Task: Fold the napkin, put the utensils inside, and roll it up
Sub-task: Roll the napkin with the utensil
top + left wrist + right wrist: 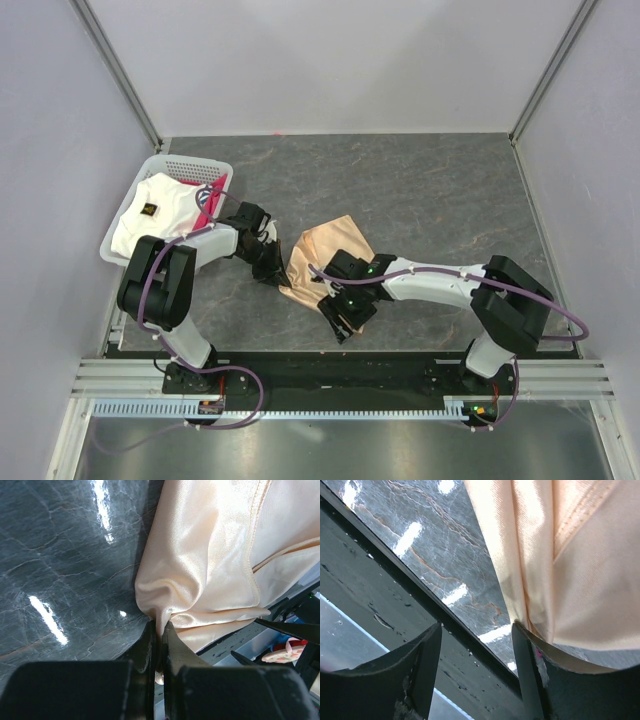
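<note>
White perforated basket (190, 166) at far left of table. Inside it: white cloth (150, 228) with a small dark mark (148, 209) on top; pink-red cloth (208, 204) tucked along its right side, touching it. Table (430, 190) dark grey, marbled with pale veins, glossy, light streaks reflecting. Pale walls (330, 60) on three sides, metal posts (125, 75) at the far corners. Near edge: black base plate (340, 372), silver rails (100, 378), white slotted strip (320, 408).
</note>
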